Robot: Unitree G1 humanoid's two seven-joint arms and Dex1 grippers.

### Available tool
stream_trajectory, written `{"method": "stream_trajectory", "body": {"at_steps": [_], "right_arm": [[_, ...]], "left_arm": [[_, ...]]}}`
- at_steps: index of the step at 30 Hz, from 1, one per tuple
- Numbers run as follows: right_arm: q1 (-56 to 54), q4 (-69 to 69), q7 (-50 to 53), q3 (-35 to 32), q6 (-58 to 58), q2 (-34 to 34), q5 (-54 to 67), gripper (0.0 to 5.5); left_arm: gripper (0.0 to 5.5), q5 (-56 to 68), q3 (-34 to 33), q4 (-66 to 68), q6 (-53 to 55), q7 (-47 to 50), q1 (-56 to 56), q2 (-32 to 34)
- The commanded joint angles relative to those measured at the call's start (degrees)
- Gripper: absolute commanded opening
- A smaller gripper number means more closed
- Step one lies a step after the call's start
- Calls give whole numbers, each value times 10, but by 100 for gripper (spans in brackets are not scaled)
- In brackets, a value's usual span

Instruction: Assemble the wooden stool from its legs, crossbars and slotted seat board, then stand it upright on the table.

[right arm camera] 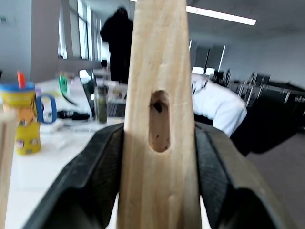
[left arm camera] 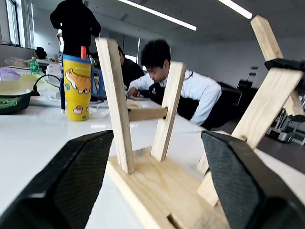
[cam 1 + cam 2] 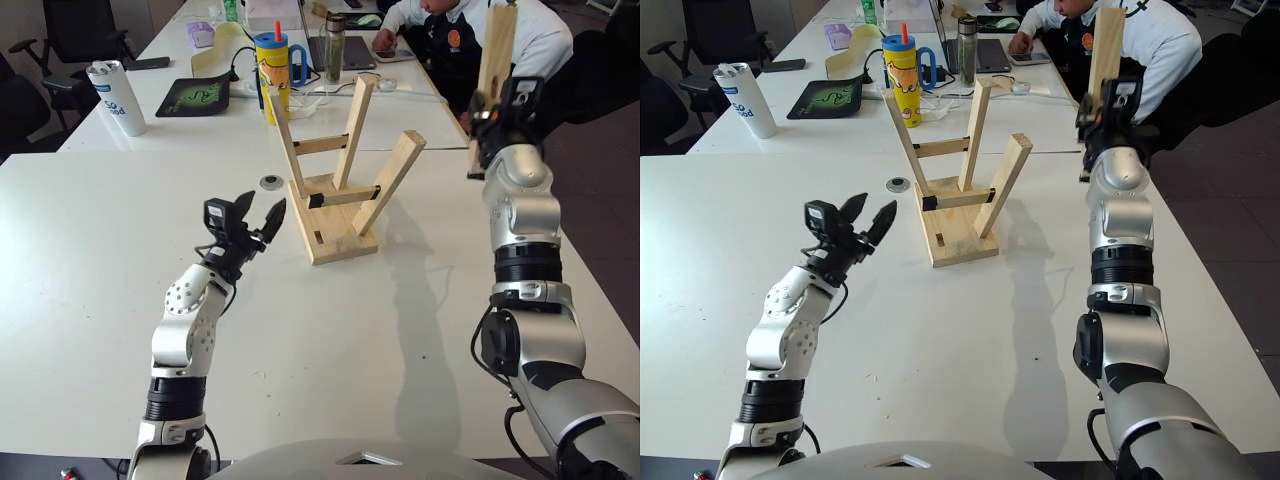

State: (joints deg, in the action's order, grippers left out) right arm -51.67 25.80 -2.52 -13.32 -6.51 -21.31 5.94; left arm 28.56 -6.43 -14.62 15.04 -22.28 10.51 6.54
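Note:
The slotted seat board [image 3: 330, 238] lies flat on the white table [image 3: 100, 280], with three wooden legs [image 3: 349, 132] sticking up from it and crossbars [image 3: 322, 144] between them. My left gripper [image 3: 258, 222] hovers open just left of the seat board, its black fingers [image 2: 71, 181] spread wide toward the board's edge. At the right edge of the table my right gripper [image 3: 497, 108] is raised and shut on a fourth wooden leg [image 3: 494, 55], held roughly upright. That leg [image 1: 159, 119] has an oval slot in its face.
A small round grey disc [image 3: 271, 182] lies left of the stool. On the table behind stand a yellow cup with a blue handle [image 3: 276, 70], a white bottle [image 3: 117, 97], a dark bottle [image 3: 334, 45] and a black tray [image 3: 195, 95]. A person sits at the back right.

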Motion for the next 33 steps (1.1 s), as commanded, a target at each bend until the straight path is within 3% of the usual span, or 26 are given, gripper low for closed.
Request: {"method": "stream_trajectory", "body": {"at_steps": [1, 7, 13, 16, 23, 33], "right_arm": [[-55, -82, -83, 10, 5, 6, 63, 205], [-13, -265, -227, 69, -194, 25, 234, 205], [75, -349, -292, 150, -219, 6, 215, 205], [92, -354, -301, 157, -220, 7, 209, 205], [132, -370, -331, 182, -188, 5, 184, 205], [157, -337, -406, 246, 24, -23, 51, 205]], "left_arm": [[342, 98, -28, -54, 46, 17, 33, -13], [342, 185, -27, -95, 93, 33, 61, -12], [342, 310, -43, -125, 126, 64, 77, -25], [342, 373, -57, -129, 129, 86, 83, -32], [342, 396, -46, -126, 133, 110, 67, -23], [342, 335, -17, -105, 135, 104, 79, 3]]}}
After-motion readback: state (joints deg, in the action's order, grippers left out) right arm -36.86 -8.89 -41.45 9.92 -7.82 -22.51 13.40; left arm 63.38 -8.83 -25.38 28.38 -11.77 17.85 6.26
